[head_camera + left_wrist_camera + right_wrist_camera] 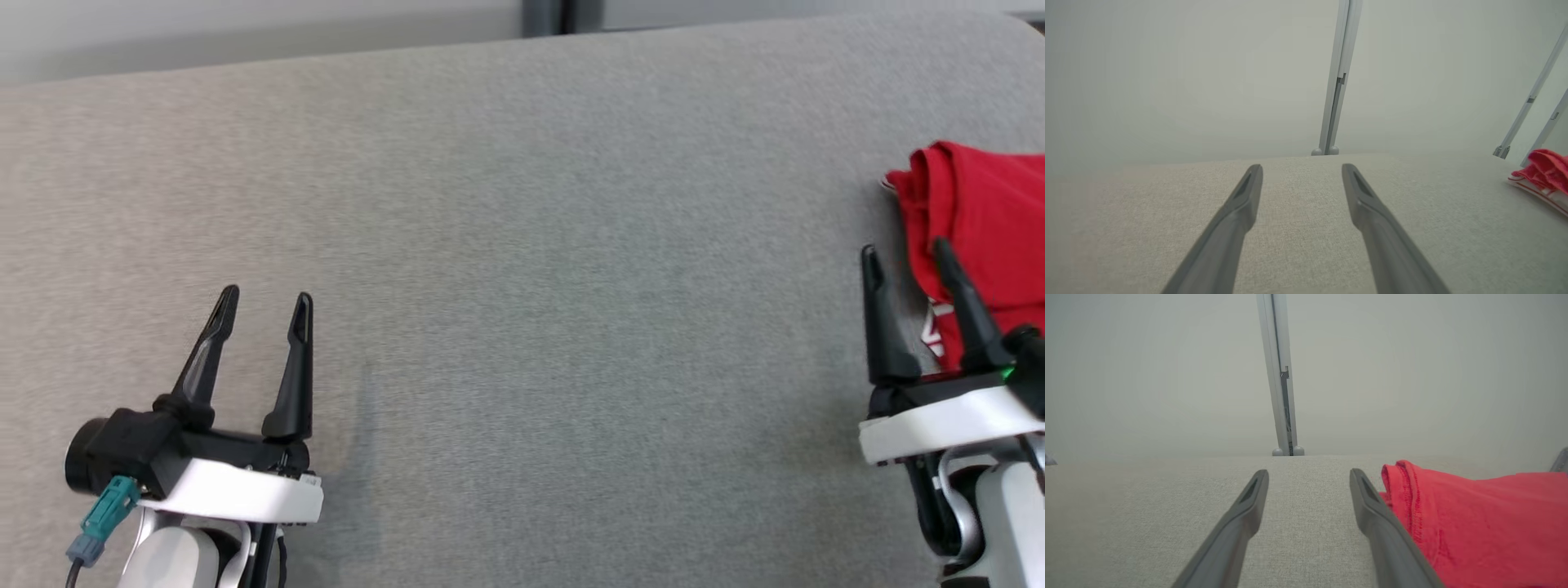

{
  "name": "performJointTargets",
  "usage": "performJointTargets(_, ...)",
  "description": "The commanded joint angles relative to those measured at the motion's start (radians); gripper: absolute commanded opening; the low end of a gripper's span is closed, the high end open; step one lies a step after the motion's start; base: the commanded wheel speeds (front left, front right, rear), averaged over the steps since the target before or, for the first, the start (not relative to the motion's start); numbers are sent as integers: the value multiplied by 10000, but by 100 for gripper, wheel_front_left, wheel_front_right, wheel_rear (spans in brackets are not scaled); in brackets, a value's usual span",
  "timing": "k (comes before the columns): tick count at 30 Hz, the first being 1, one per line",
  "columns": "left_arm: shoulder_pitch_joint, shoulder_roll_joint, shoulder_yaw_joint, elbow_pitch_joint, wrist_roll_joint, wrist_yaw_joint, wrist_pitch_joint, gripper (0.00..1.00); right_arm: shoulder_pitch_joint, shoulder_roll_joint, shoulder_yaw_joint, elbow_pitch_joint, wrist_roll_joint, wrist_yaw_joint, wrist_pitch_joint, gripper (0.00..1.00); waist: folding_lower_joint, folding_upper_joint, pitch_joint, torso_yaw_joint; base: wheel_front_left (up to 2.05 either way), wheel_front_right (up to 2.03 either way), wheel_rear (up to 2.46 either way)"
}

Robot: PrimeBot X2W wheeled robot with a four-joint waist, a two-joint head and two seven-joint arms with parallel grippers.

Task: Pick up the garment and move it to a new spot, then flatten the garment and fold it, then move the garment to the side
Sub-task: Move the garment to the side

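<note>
A red garment [984, 233] with a bit of white trim lies folded at the right edge of the grey fabric surface [522, 286]. My right gripper [906, 253] is open just left of it, its right finger over the garment's left edge and nothing between the fingers. The right wrist view has the garment [1478, 522] lying to the right of the open right gripper [1309, 477]. My left gripper [265, 298] stands open at the lower left, far from the garment. From the left wrist, the left gripper [1302, 169] is open over bare fabric, with the garment [1545, 175] at the far right.
The grey surface ends at a far edge [326, 61] with a pale wall behind. A grey upright post [1336, 81] stands beyond that edge, and two slanted metal legs [1531, 98] rise at the far right.
</note>
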Motion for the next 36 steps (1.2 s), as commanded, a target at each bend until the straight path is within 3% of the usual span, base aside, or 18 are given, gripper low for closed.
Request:
performJointTargets(1, 156, -16, 95, 86, -92, 54, -62, 100, 163, 13, 98, -154, -74, -3, 100, 100, 0, -1, -452, 491, 0, 0, 0)
performJointTargets(12, 1288, -5, 379, 577, -258, 145, -154, 100, 1098, 201, 338, -421, -426, -3, 481, 100, 0, -1, -1698, 1216, 0, 0, 0)
performJointTargets(36, 2785, 193, 220, 335, -287, 438, 223, 100, 3427, 543, -345, -1489, -501, -3, 1110, 100, 0, -1, -3112, 1293, 0, 0, 0)
